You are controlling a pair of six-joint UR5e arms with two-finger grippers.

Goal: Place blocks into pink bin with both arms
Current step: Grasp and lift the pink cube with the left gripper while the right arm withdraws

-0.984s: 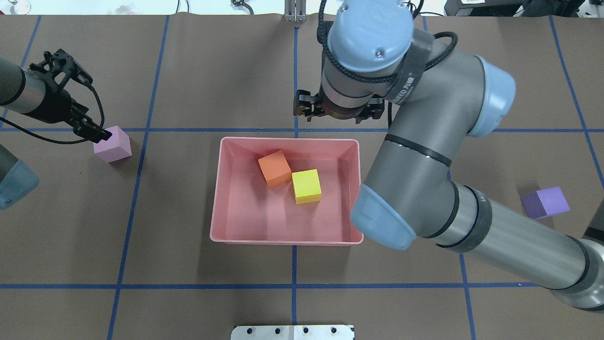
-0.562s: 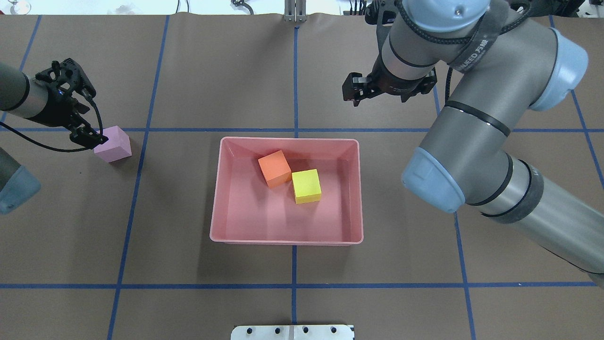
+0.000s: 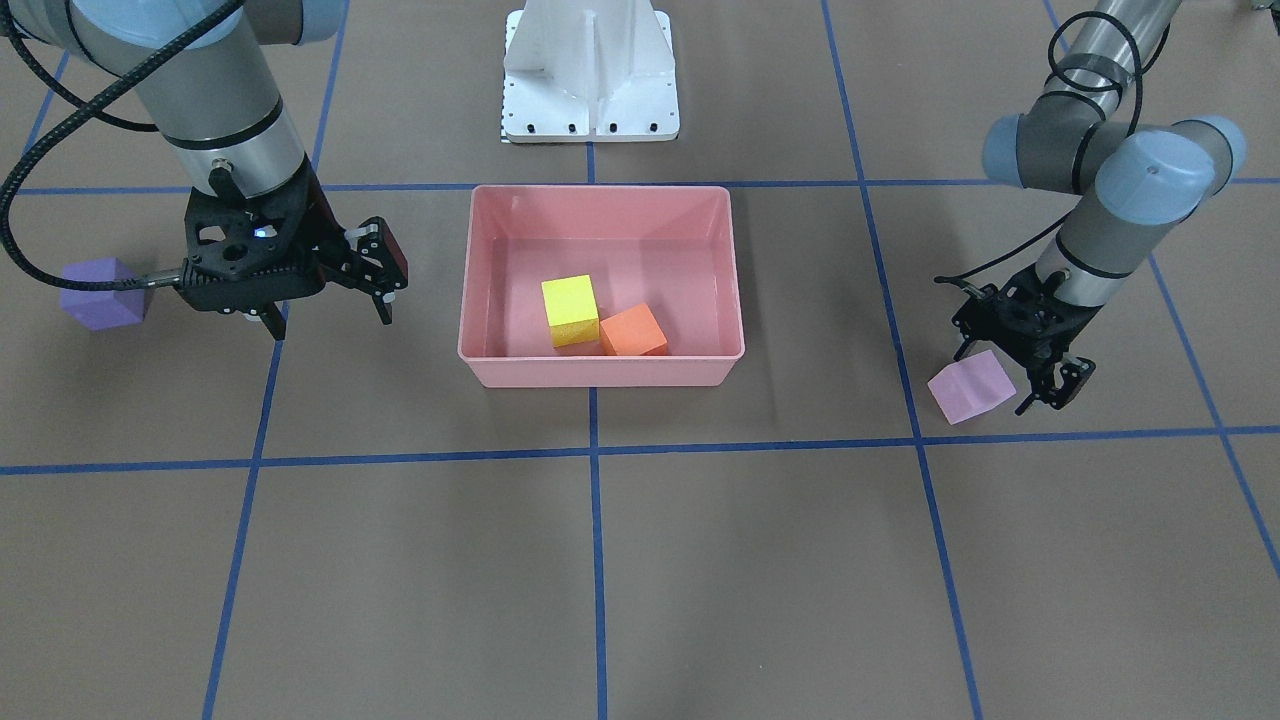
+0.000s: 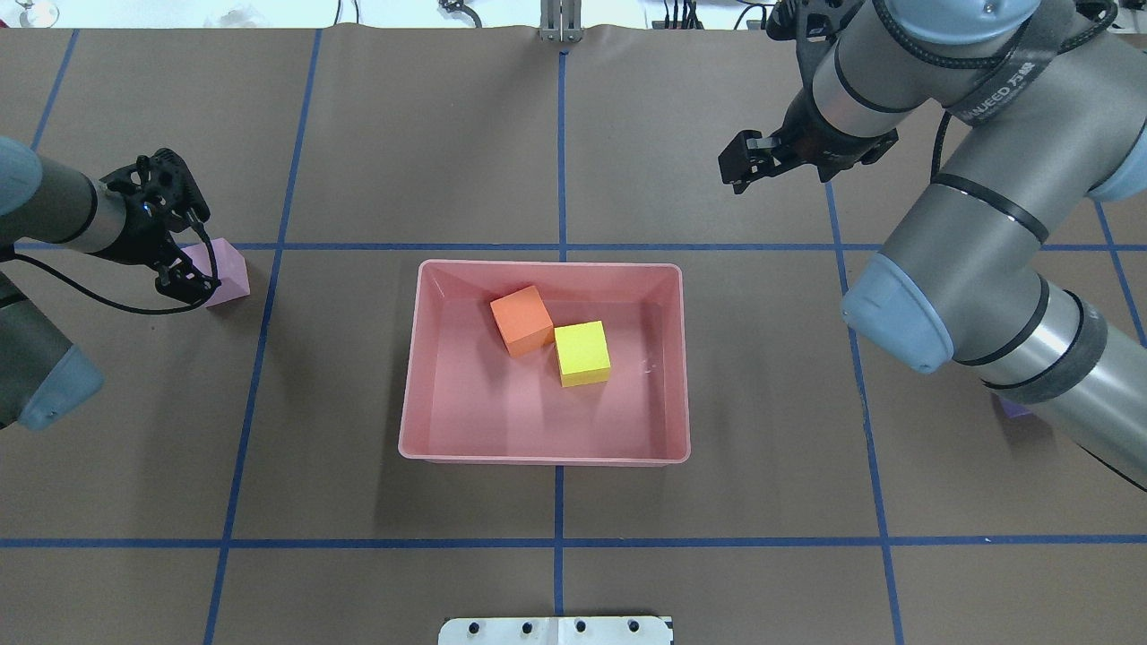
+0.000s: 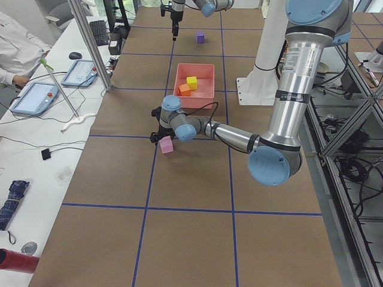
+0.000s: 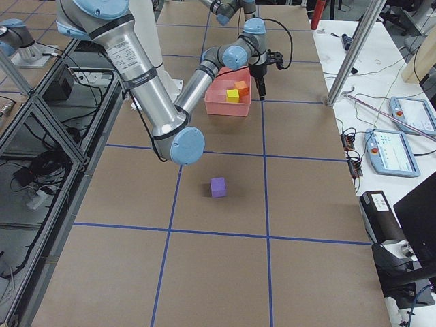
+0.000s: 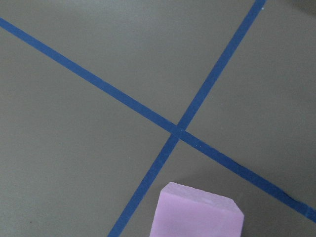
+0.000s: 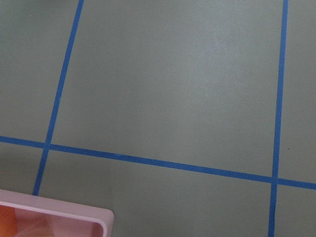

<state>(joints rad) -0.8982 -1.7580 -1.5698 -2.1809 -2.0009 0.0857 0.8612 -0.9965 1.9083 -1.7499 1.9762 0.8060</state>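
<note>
The pink bin (image 4: pixel 547 460) sits mid-table and holds the orange block (image 4: pixel 520 320) touching the yellow block (image 4: pixel 582 353). At the table's left, the pale pink-lilac block (image 4: pixel 229 269) rests on the mat. My left gripper (image 4: pixel 188 276) hangs open just over its near edge; the left wrist view shows that block (image 7: pixel 197 212) low in frame and no fingers. The right gripper (image 3: pixel 330 310) is open and empty, hovering beyond the bin's far right corner. The dark purple block (image 3: pixel 100 293) lies on the mat at the right, almost hidden under my right arm in the overhead view.
The white robot base (image 3: pixel 590 90) stands in front of the bin. Blue tape lines (image 4: pixel 559 134) grid the brown mat. A person (image 5: pixel 18 48) sits at a side bench with tablets (image 5: pixel 36 95), and a metal pole (image 5: pixel 90 42) stands by the table edge.
My right arm swung from above the bin's far rim out to the far right, now covering the purple block. The left gripper shifted closer over the pink-lilac block.
</note>
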